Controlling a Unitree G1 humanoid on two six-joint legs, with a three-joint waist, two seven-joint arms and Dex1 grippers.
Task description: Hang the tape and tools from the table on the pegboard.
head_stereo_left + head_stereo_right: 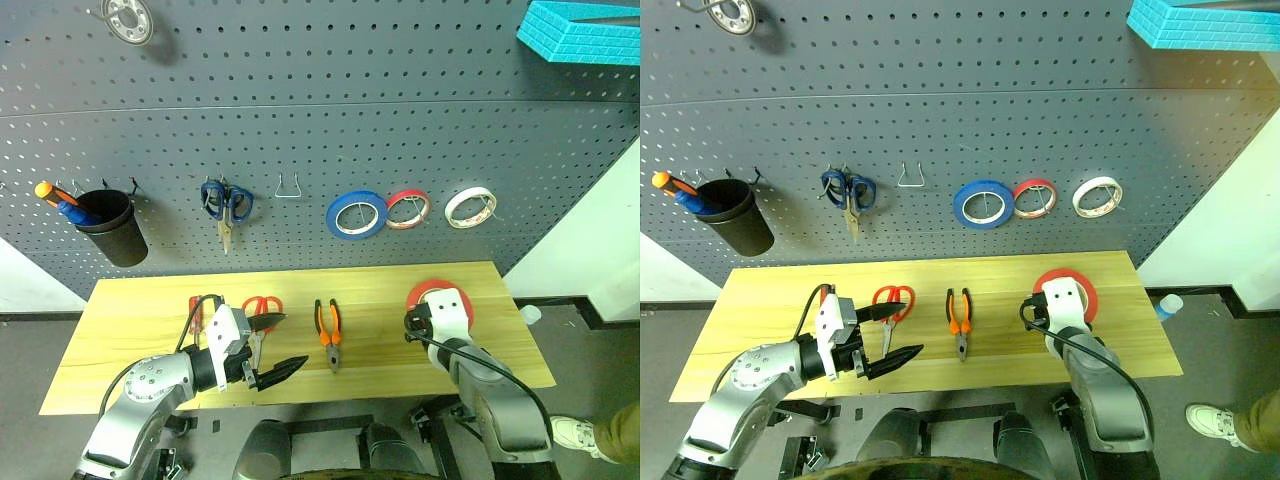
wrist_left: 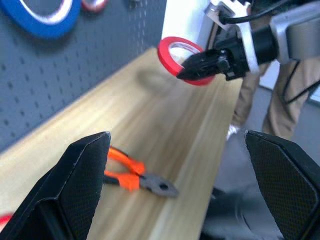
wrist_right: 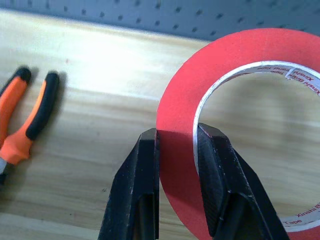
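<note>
The right gripper (image 3: pixel 176 150) is pinching the wall of the red tape roll (image 3: pixel 240 65), one finger on the outer face and the other inside the pale core, jaws closed tight on it. The roll is hanging clear above the table (image 1: pixel 140 310) over its right end, at about 4 o'clock in the head view.

The left gripper (image 1: pixel 268 372) is sitting with its jaws spread wide and holding nothing, hovering over the front edge of the table at about 7 o'clock.

Still lying on the wood: the pliers (image 1: pixel 328 338) with orange-and-black handles near the middle, the red-handled scissors (image 1: pixel 262 306) just left of them, and the small red-handled screwdriver (image 1: pixel 195 312) further left, partly behind the left gripper.

The pegboard (image 1: pixel 320 110) is filling the whole back. On it, blue-handled scissors (image 1: pixel 226 205) are hanging at roughly 10 o'clock, a blue roll (image 1: pixel 356 214), a thin red roll (image 1: pixel 408 208) and a whitish roll (image 1: pixel 469 206) are sitting in a row towards 2 o'clock, and a black cup (image 1: pixel 112 226) with screwdrivers is hanging far left at 9 o'clock. An empty metal hook (image 1: pixel 288 187) is sitting between the scissors and the blue roll.
</note>
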